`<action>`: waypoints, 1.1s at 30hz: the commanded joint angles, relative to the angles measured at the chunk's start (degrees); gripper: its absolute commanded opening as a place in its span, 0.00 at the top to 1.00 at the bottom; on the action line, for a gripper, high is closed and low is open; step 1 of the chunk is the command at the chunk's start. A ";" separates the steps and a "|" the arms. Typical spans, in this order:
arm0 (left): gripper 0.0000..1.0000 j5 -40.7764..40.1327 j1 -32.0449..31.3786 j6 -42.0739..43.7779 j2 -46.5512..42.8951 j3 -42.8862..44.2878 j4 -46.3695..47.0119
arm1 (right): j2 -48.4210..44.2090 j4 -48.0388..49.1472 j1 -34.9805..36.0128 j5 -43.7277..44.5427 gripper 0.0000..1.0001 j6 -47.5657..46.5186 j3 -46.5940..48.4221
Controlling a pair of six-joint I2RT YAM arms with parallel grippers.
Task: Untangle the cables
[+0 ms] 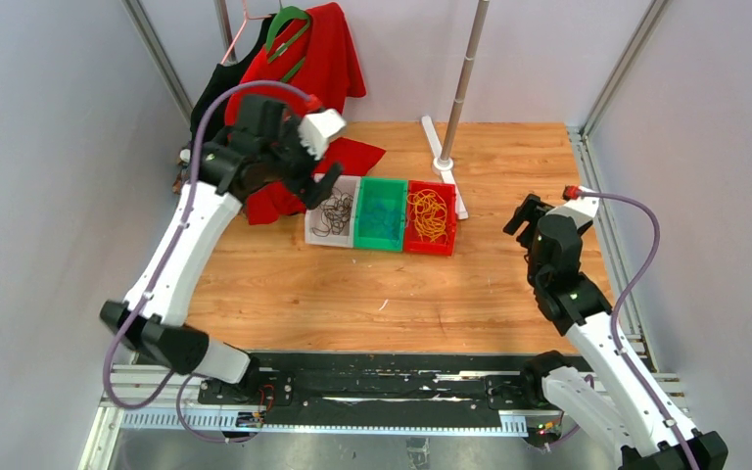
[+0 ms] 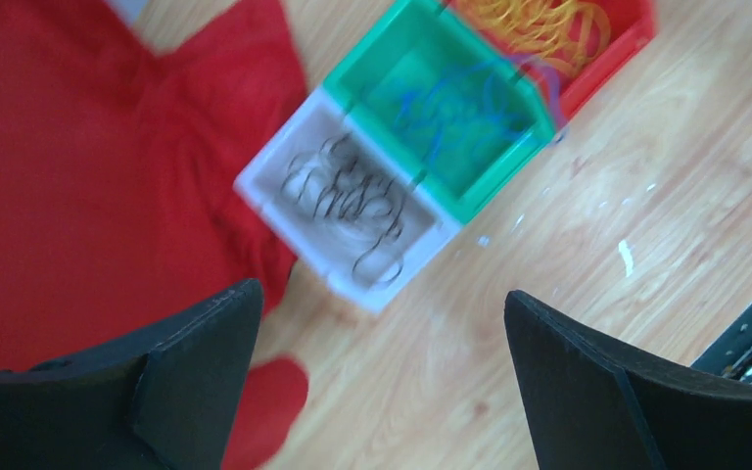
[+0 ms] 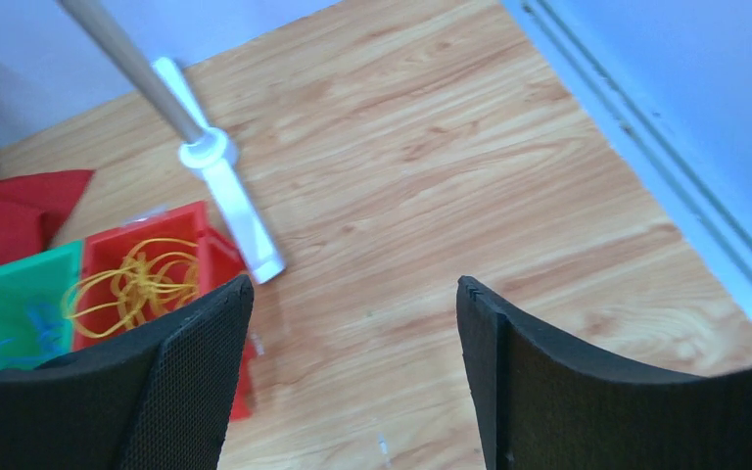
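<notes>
Three small bins stand in a row mid-table. The white bin [image 1: 313, 233] holds dark cables [image 1: 334, 213], the green bin [image 1: 380, 245] holds blue cables [image 1: 382, 211], and the red bin [image 1: 431, 249] holds yellow cables [image 1: 430, 215]. My left gripper [image 1: 315, 188] is open and empty, hovering above the white bin's left edge. In the left wrist view the gripper [image 2: 382, 291] is over the dark cables [image 2: 352, 196], with the blue cables [image 2: 450, 103] and the yellow cables [image 2: 543, 24] beyond. My right gripper [image 1: 520, 215] [image 3: 354, 281] is open and empty, right of the red bin [image 3: 157, 220] and its yellow cables [image 3: 137, 279].
A red cloth [image 1: 352, 157] [image 2: 88, 176] lies on the table left of the bins, and more red clothing hangs on a hanger [image 1: 318, 59] behind. A white pole stand [image 1: 447, 162] [image 3: 225, 186] stands behind the red bin. A metal rail [image 1: 597, 196] runs along the table's right edge.
</notes>
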 commanded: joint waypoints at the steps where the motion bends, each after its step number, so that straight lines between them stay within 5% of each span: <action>1: 0.02 -2.78 7.75 1.52 -11.41 -9.50 -0.86 | -0.60 3.17 -1.11 11.28 0.24 -5.98 -4.01; 7: 0.02 4.35 25.65 -1.46 -25.64 -30.03 13.68 | 1.42 3.96 -1.54 14.11 0.24 -9.17 -6.26; 11: 0.02 8.73 31.89 -4.40 -30.17 -42.82 24.29 | 2.75 5.76 -1.80 16.33 0.24 -11.20 -8.90; 16: 0.02 11.67 32.62 -13.91 -27.38 -55.92 41.04 | 1.82 11.84 -3.11 16.42 0.24 -13.16 -14.20; 33: 0.02 5.97 32.57 -14.95 -20.49 -82.12 87.29 | 12.97 32.66 -11.68 17.67 0.23 -14.32 -24.23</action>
